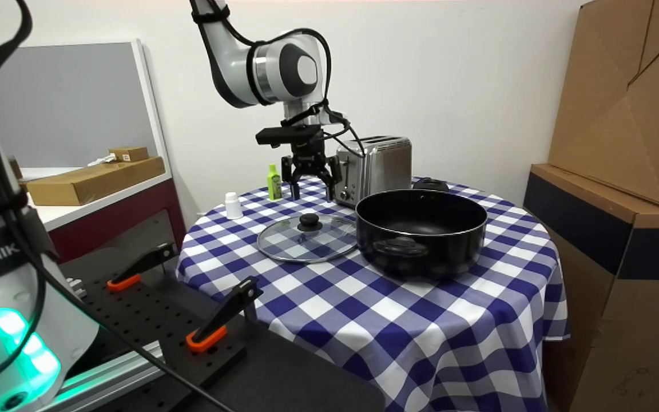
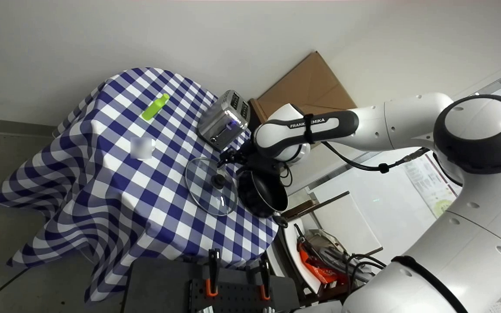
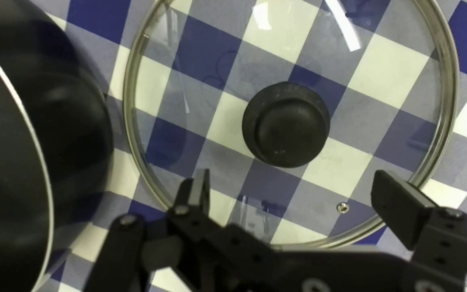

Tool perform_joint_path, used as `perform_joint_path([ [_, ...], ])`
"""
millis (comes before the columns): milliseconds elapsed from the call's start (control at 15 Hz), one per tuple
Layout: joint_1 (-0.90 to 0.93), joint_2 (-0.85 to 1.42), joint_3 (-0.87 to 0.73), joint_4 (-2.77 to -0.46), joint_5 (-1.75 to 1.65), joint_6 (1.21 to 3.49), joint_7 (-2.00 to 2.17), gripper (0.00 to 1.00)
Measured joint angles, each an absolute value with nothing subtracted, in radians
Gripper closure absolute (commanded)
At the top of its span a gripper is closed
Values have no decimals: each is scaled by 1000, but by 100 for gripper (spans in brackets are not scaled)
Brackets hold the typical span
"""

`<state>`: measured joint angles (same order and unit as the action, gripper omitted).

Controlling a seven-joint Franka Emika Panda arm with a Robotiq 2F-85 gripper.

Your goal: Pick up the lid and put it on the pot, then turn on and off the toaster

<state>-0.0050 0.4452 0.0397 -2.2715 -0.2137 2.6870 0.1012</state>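
Lid and black pot sit side by side on the checked cloth, with a little gap between. The lid is clear glass and lies flat, black knob up. The gripper hangs near the lid's edge, above the cloth, pointing straight down, its two fingers spread wide. The arm reaches out and bends down. The silver toaster stands near, a green bottle farther off.
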Motion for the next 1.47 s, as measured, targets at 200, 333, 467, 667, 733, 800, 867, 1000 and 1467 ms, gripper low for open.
perform_joint_path([
  [200, -4, 487, 40, -2242, -180, 2670, 68, 0],
  [333, -5, 506, 40, -2224, -175, 2649, 55, 0],
  [467, -4, 521, 40, -2207, -175, 2625, 52, 0],
  [667, 0, 539, 40, -2187, -175, 2576, 51, 0],
  [733, 3, 543, 40, -2181, -175, 2564, 51, 0],
  [800, 6, 548, 40, -2176, -175, 2554, 51, 19],
  [867, 9, 552, 39, -2171, -175, 2546, 51, 26],
  [1000, 14, 560, 36, -2161, -175, 2533, 51, 40],
  [1467, 28, 583, 17, -2133, -181, 2525, 36, 74],
])
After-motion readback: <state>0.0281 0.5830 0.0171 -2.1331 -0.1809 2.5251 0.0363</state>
